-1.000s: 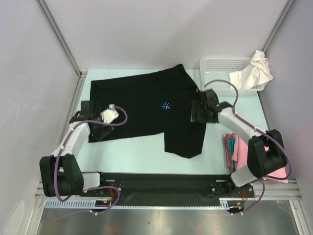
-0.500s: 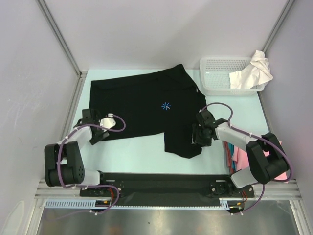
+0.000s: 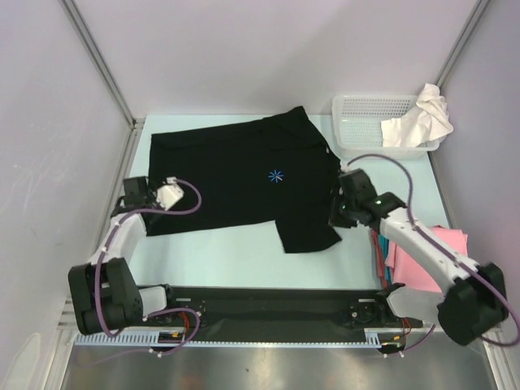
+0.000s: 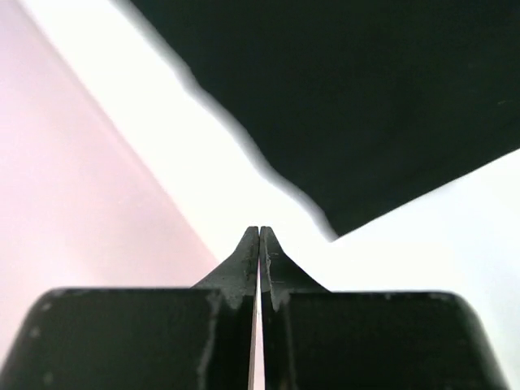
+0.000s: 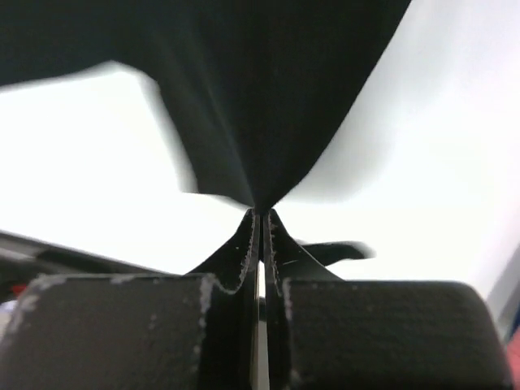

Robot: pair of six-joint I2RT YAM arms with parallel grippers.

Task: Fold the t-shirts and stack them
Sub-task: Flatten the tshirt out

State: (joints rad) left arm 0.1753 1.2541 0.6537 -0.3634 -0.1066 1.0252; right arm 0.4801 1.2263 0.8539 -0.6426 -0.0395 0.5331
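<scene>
A large black t-shirt (image 3: 244, 183) lies spread on the pale table, its lower right part folded into a flap. My right gripper (image 3: 340, 214) is shut on that flap's right edge; in the right wrist view the black cloth (image 5: 260, 106) rises straight out of the closed fingertips (image 5: 262, 213). My left gripper (image 3: 145, 201) hovers at the shirt's left edge, shut, with nothing between its fingers (image 4: 259, 233). The shirt's corner (image 4: 329, 231) lies just ahead of them, apart. A white t-shirt (image 3: 422, 118) hangs over a basket. Pink and red t-shirts (image 3: 418, 256) lie at the right.
A white mesh basket (image 3: 366, 122) stands at the back right, next to the black shirt's sleeve. Grey walls close in the table on the left (image 3: 57, 162), back and right. A black rail (image 3: 260, 305) runs along the near edge between the arm bases.
Both grippers have closed. The right one moved nearer along the shirt's right side, shut on the flap's edge and drew it up. The left one came off the shirt's corner.
</scene>
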